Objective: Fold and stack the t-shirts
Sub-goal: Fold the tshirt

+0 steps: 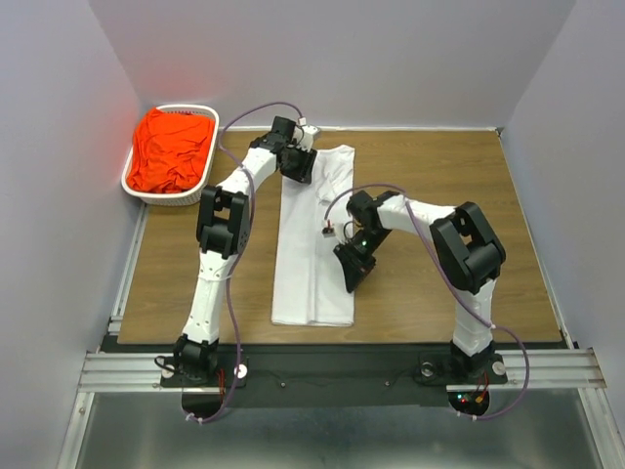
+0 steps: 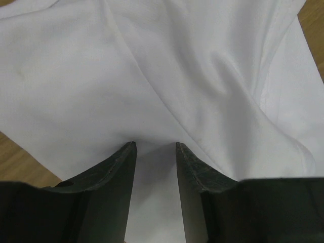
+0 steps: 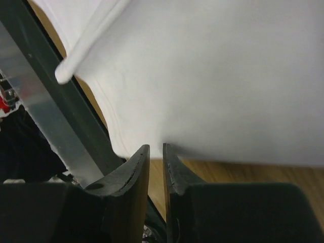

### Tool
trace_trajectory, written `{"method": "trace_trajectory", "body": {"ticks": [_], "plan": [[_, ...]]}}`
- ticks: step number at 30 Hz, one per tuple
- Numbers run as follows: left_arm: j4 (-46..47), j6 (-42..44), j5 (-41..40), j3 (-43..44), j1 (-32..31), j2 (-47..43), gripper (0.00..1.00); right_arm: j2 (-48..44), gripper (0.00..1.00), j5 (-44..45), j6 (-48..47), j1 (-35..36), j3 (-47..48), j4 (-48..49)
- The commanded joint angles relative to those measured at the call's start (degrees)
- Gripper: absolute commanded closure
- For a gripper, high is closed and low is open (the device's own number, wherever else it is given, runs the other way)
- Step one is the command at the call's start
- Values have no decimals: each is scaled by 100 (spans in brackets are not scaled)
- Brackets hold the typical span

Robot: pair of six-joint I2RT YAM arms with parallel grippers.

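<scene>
On the table (image 1: 459,186), white t-shirt (image 1: 308,278) lay flat, left gripper (image 2: 156,144) half open over it, right gripper (image 3: 156,146) nearly closed at its edge, grips unclear.

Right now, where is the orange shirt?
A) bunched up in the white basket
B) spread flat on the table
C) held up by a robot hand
A: the orange shirt lies crumpled inside the white basket, away from both arms.
</scene>
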Motion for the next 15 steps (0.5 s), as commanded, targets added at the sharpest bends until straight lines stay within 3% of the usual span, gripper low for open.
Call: {"method": "trace_trajectory", "body": {"ticks": [1,3,6,9,15], "plan": [[-284,178,292,617,-11,-153,46,-449,76,-290,231,-232,714,161],[-109,187,433,232,6,-530,42,-660,75,-62,266,-372,820,196],[453,397,872,-1032,15,-1741,38,-1126,73,324,231,-469,786,249],[1147,713,1312,-2587,15,-3575,35,-1548,73,615,309,-504,654,398],[834,2513,1621,-5409,-160,-5899,34,-1751,73,713,652,-592,531,662]]}}
